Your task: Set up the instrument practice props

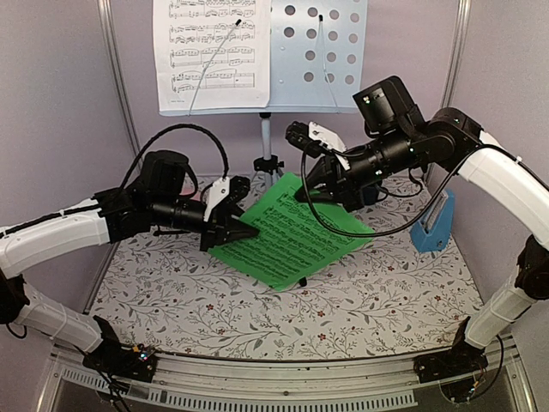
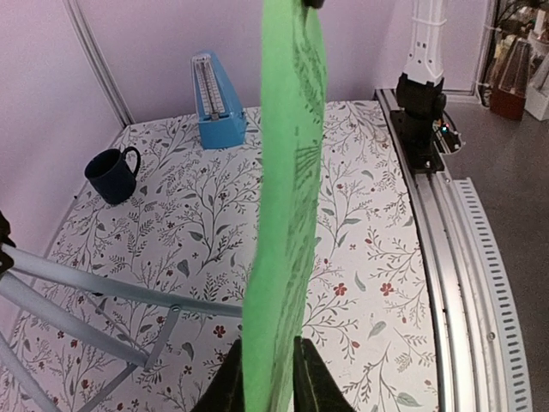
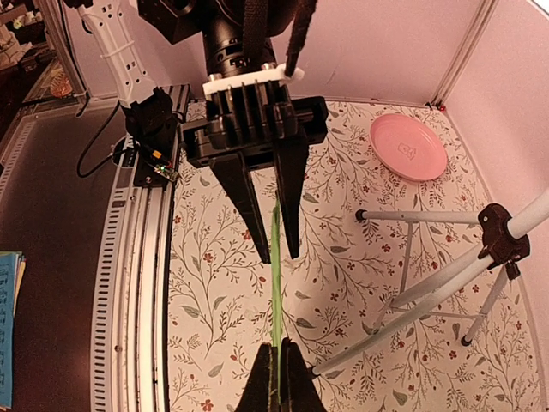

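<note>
The green sheet-music page (image 1: 292, 232) hangs in the air over the table, stretched between both grippers. My right gripper (image 1: 302, 190) (image 3: 279, 378) is shut on its far edge. My left gripper (image 1: 249, 230) (image 2: 268, 369) straddles the near-left edge; the right wrist view shows its fingers still apart, with the page against one of them. A white page (image 1: 210, 51) leans on the pale perforated music stand (image 1: 317, 51), which stands on a silver tripod (image 1: 267, 163) at the back. The blue pyramid metronome (image 1: 436, 225) (image 2: 214, 103) stands at the right.
A dark blue mug (image 2: 111, 174) sits near the back right wall, beside the metronome. A pink plate (image 3: 407, 146) lies at the far left corner. The tripod legs (image 3: 429, 292) (image 2: 103, 287) spread over the floral cloth beneath the page. Walls enclose three sides.
</note>
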You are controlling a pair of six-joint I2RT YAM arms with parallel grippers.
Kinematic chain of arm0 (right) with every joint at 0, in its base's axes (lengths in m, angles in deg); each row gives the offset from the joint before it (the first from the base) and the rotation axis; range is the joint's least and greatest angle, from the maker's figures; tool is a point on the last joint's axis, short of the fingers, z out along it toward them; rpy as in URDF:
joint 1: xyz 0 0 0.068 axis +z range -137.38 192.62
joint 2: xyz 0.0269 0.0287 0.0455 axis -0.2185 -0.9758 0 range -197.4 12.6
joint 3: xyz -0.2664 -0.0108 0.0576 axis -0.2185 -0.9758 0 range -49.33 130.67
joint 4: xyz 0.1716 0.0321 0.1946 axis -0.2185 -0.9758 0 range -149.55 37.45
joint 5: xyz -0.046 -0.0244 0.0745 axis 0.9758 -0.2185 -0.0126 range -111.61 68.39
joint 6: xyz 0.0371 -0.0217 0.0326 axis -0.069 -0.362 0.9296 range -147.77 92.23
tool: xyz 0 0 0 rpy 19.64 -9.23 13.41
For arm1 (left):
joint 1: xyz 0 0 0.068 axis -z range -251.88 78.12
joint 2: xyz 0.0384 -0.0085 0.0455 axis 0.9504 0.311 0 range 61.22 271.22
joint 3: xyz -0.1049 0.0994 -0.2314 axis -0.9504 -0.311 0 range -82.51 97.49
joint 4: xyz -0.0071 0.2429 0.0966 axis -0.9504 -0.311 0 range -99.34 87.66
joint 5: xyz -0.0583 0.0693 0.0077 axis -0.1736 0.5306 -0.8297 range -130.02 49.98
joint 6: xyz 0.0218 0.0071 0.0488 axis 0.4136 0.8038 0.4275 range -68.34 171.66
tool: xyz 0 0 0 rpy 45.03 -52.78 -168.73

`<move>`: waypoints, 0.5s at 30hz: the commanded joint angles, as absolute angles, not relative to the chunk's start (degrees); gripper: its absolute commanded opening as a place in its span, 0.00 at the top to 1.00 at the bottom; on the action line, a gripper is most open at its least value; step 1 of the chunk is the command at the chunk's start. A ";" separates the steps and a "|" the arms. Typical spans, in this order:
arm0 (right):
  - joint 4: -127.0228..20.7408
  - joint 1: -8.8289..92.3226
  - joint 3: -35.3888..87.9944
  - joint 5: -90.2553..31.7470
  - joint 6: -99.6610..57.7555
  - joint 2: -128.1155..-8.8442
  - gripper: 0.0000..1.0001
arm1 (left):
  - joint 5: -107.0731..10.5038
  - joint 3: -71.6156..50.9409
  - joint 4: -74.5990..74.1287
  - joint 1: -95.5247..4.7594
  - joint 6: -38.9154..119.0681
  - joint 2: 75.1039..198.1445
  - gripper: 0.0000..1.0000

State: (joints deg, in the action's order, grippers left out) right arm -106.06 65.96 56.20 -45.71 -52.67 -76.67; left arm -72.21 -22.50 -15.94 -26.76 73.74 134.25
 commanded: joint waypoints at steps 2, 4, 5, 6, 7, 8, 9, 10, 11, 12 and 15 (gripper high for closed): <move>-103.27 66.40 57.72 -42.68 -53.43 -74.69 1.00 | -73.78 -23.45 -12.54 -25.17 71.27 134.25 0.85; -101.94 66.41 57.58 -42.07 -53.43 -74.17 1.00 | -72.34 -22.90 -12.22 -24.90 70.14 134.64 1.00; -100.89 66.40 57.28 -41.74 -53.23 -73.84 0.97 | -71.40 -22.35 -11.80 -24.72 69.27 134.76 1.00; -99.24 66.41 56.72 -41.37 -52.93 -73.33 0.91 | -70.85 -21.97 -11.40 -24.69 68.52 134.67 1.00; -97.17 66.36 55.74 -40.52 -52.63 -72.52 0.84 | -70.38 -21.84 -10.18 -24.64 67.64 134.27 1.00; -94.30 66.33 54.19 -38.85 -52.08 -71.43 0.76 | -69.57 -21.86 -8.42 -24.60 66.46 133.68 1.00; -91.12 66.19 52.32 -36.39 -51.64 -70.16 0.63 | -68.85 -21.82 -6.87 -24.70 65.22 133.04 1.00; -87.81 65.91 50.42 -35.48 -50.75 -68.79 0.52 | -68.77 -21.49 -5.52 -24.84 63.89 132.54 1.00; -84.04 65.38 48.35 -33.76 -50.06 -67.30 0.41 | -68.58 -20.95 -4.85 -24.88 62.63 132.28 1.00; -80.14 64.65 46.18 -32.81 -48.77 -65.68 0.36 | -68.28 -19.70 -4.89 -24.97 61.51 132.43 1.00; -66.72 61.66 38.40 -31.90 -42.93 -60.96 0.23 | -68.89 -14.87 -7.02 -25.36 58.95 133.68 1.00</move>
State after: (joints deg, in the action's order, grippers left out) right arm -86.26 64.56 45.12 -36.44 -49.57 -66.62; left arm -69.37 -21.06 -9.48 -25.27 64.21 134.01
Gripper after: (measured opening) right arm 0.712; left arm 0.006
